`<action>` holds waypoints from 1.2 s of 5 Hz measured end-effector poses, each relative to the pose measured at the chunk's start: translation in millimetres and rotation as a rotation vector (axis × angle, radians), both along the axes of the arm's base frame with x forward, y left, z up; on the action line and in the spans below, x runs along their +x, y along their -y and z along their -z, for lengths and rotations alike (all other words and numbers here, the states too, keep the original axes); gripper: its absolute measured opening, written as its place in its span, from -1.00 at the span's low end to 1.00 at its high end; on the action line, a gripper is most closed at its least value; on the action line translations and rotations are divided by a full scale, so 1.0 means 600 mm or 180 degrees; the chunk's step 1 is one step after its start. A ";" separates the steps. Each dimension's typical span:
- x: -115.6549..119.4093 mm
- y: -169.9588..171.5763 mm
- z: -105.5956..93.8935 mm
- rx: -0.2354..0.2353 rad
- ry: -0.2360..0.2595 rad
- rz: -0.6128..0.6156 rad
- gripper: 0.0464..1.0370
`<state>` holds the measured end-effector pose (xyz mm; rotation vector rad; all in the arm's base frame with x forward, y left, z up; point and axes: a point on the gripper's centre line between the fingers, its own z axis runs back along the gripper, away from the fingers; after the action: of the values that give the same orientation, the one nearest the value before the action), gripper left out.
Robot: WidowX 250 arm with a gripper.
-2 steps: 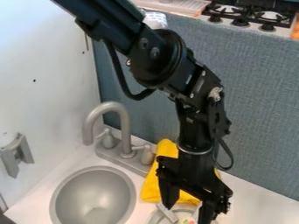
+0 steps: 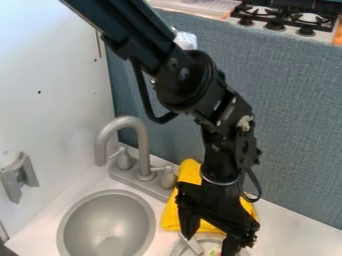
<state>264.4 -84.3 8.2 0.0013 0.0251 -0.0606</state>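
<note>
The gripper (image 2: 208, 245) hangs at the bottom centre-right, pointing down, its two fingers spread apart. Below and between them is a metal pot or bowl (image 2: 175, 250), partly cut off by the bottom edge, with a grey handle-like piece (image 2: 192, 244) near the left finger. Something small, green and reddish (image 2: 214, 253), lies inside it; what it is I cannot tell. A yellow cloth (image 2: 171, 216) lies behind the gripper, partly hidden by it.
Left of the gripper, a round grey sink (image 2: 107, 222) is set in the white counter (image 2: 294, 227), with a faucet (image 2: 142, 145) behind it. A grey bracket (image 2: 19, 177) sits on the left wall. Behind stand a blue-grey panel (image 2: 294, 110) and a stove (image 2: 287, 17).
The gripper has shifted slightly down and to the left, and the upper arm has tilted lower and to the right. The fingers remain apart.
</note>
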 end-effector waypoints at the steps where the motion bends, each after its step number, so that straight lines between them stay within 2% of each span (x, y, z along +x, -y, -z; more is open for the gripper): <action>1: 0.016 -0.006 0.030 0.0095 0.0128 0.0117 0.93; 2: 0.028 -0.007 0.057 0.0144 0.0067 0.0129 0.93; 4: 0.049 -0.015 0.112 0.0024 -0.0119 0.0095 0.93; 5: 0.055 -0.020 0.125 0.0135 -0.0227 0.0056 0.93; 6: 0.055 -0.015 0.137 0.0071 -0.0263 0.0072 0.93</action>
<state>297.7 -75.2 -74.2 0.0215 0.1084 -0.0831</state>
